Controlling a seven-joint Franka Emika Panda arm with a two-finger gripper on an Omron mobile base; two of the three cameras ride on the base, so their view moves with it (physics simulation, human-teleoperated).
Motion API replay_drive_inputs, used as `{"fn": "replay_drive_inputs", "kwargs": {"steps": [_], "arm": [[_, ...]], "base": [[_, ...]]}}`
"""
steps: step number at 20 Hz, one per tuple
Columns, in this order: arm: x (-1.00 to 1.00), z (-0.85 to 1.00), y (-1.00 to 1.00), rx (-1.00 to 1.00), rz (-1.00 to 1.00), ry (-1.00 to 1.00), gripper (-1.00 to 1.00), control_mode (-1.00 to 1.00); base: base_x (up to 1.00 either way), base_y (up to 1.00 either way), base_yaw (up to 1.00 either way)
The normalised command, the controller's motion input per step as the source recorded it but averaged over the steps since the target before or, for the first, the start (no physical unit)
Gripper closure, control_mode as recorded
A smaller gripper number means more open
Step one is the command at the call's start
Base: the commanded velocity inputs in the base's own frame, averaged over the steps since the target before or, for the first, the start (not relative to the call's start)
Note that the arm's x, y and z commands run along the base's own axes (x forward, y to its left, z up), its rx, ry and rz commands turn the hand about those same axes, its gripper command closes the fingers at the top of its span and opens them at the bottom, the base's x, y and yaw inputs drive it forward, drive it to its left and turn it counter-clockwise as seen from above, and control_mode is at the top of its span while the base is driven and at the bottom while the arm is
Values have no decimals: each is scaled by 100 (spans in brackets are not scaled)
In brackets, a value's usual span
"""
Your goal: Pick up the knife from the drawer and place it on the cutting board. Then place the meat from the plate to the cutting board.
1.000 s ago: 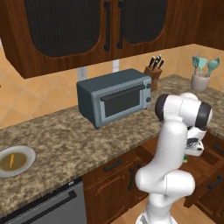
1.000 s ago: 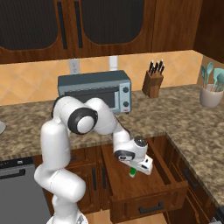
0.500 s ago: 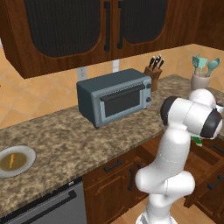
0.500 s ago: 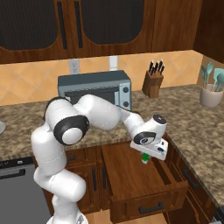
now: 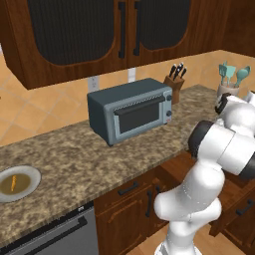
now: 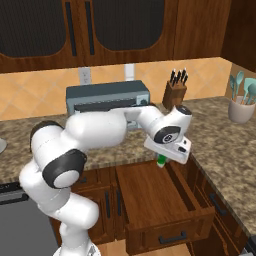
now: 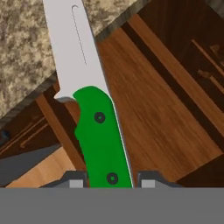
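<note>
The pincer (image 6: 161, 161) is clamped on the knife (image 7: 94, 109) at the butt end of its green handle, one fingertip (image 7: 75, 178) on each narrow edge, so the pale blade runs straight out ahead of the hand. Held by the handle end this way, the blade stays free of the fingers and can be laid flat when it is put down.

Below and behind the pincer the drawer (image 6: 165, 200) stands pulled out, its wooden floor bare. The knife hangs above the drawer's inner end, its blade tip reaching over the edge of the speckled worktop (image 7: 26, 52); by that, the lift out of the drawer looks done and the carry to the cutting board is the step in hand. No cutting board can be made out here.

Far off to the pincer's side, past the toaster oven (image 5: 132, 109), the plate (image 5: 17, 183) sits on the worktop with the meat (image 5: 13, 182) at its middle, untouched.
</note>
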Motion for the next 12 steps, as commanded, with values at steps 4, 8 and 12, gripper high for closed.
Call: {"fn": "replay_drive_inputs", "kwargs": {"steps": [4,8,12], "arm": [[-7,87,62,0,0,0,100,-100],[-2,17,88,0,1,1,100,-100],[-7,20,97,0,16,0,100,-100]], "base": [[0,0,0],[0,0,0],[0,0,0]]}}
